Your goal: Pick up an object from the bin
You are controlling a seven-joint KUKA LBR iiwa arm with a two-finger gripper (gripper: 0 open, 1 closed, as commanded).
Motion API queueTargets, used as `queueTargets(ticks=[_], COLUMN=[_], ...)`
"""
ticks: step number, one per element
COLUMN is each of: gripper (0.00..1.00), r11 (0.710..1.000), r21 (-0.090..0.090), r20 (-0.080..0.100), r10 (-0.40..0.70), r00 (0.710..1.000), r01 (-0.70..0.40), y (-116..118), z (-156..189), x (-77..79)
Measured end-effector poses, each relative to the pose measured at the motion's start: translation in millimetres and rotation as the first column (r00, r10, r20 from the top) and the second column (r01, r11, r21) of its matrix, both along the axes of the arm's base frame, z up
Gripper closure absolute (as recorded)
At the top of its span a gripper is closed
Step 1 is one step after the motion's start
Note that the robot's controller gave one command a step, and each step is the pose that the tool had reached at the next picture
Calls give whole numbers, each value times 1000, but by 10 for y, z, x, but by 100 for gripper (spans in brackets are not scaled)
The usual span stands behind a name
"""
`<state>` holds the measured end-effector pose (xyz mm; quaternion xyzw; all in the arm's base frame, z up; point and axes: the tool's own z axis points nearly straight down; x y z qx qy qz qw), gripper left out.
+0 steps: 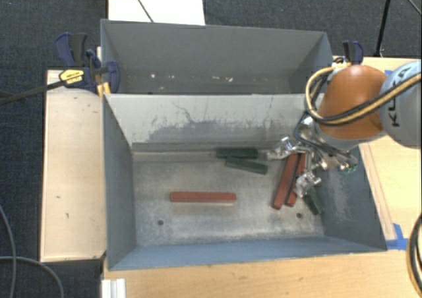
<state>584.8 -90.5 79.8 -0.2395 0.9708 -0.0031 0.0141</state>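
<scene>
Reddish-brown rectangular hard bar [283,188] touching the gripper [304,179] seems stiff and light; best taken mid-length; jaws' state I cannot tell

In the bin [120,184], a lone bar [202,197] lies left, dark green sticks [242,158] behind it, paired sticks [285,186] right.

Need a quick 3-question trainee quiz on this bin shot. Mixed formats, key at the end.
1. Multiple choice: the gripper is over which part of the bin? A) left side B) right side C) front-left corner
2. True or false: the lone red-brown bar in the middle of the floor stands upright.
3. Fill in: the dark green bars lie at the floor's ___ edge (top or bottom of the view).

Key: 1 B; 2 false, it lies flat; 3 top.
</scene>
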Motion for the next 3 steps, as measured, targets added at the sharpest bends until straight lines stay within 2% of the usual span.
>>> queueTargets(ticks=[1,2,3], gripper=[100,100,100], r11=[1000,1000,999], r21=[1,1,0], r20=[-16,-16,-26], r10=[0,-1,-34], r00=[1000,1000,999], r01=[0,1,34], y=[3,5,-22], z=[-3,-3,1368], x=[-28,-26,-12])
